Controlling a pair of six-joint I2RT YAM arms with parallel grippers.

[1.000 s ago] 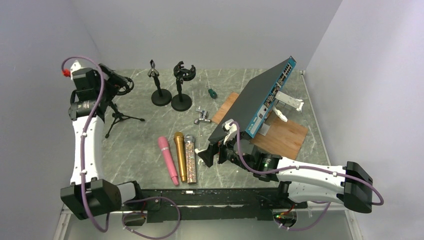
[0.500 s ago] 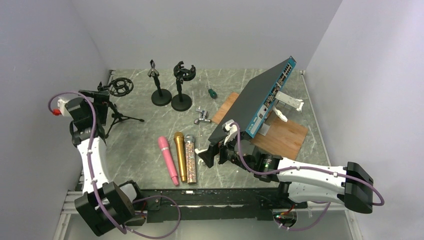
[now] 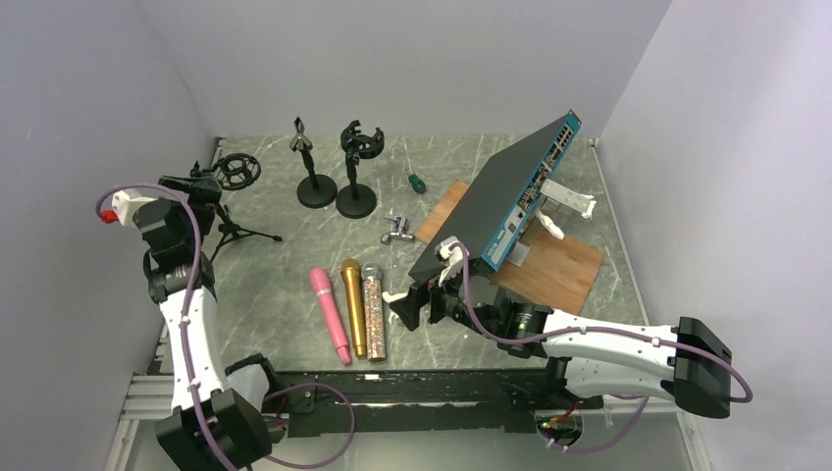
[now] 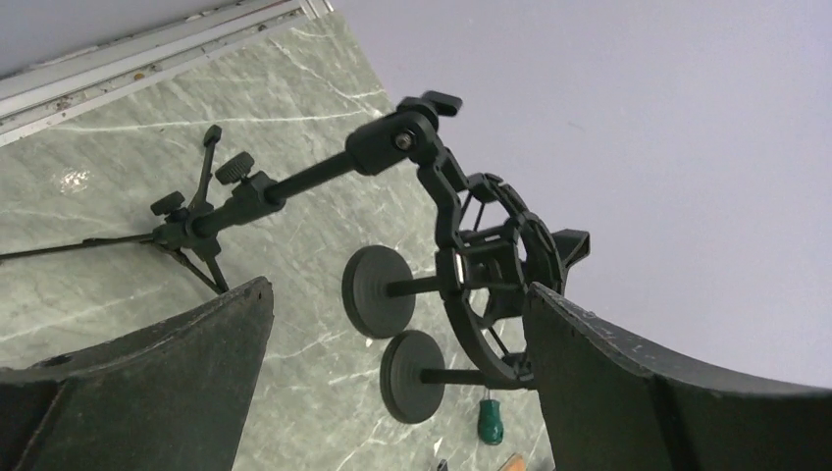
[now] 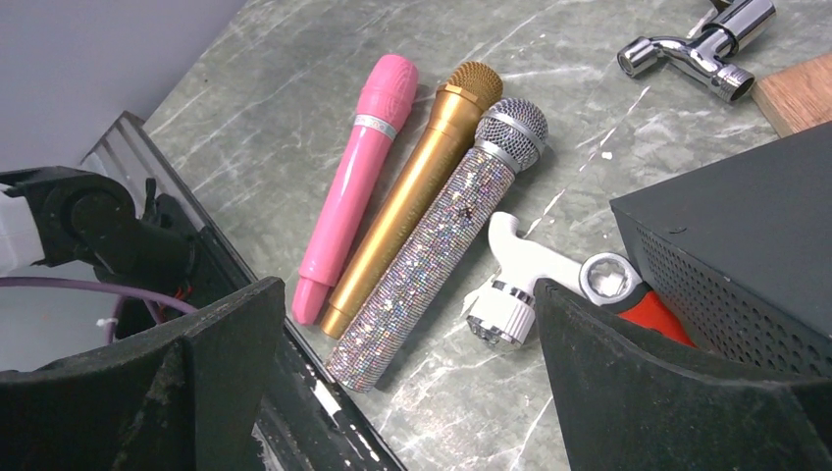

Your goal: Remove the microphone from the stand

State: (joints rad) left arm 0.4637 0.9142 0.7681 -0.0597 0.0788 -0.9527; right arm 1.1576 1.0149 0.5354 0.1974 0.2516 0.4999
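Grey-green marbled stone formed the table (image 3: 285,265). Three microphones lay flat on it, side by side near its front edge, with their heads pointing away from the arms. From left to right they were the pink microphone (image 3: 331,316), the gold microphone (image 3: 353,307) and the glitter microphone (image 3: 374,312). Each touched or nearly touched its neighbour, and all three lay well apart from every stand.

At the far left stood the tripod stand (image 3: 234,232), its boom carrying a shock-mount ring (image 3: 236,170) turned on edge. Two round-base stands (image 3: 316,188) stood upright just beside each other near the back wall.

The left gripper (image 4: 397,289) was raised at the table's left edge with its jaws spread wide and nothing between them. In the left wrist view the ring appeared beyond the fingers (image 4: 196,363), near them. Whether it touched them could not be told.

The right gripper (image 5: 409,287) hung low over the table, its jaws likewise wide apart and unloaded. It sat just right of the glitter microphone and beside the near corner of a dark network switch (image 3: 500,201). The switch was tilted steeply over a wooden board (image 3: 559,270).

A white-headed tool (image 5: 515,275) lay between the glitter microphone and the switch. A chrome tap (image 3: 397,229) and a small green-handled tool (image 3: 416,183) lay further back.
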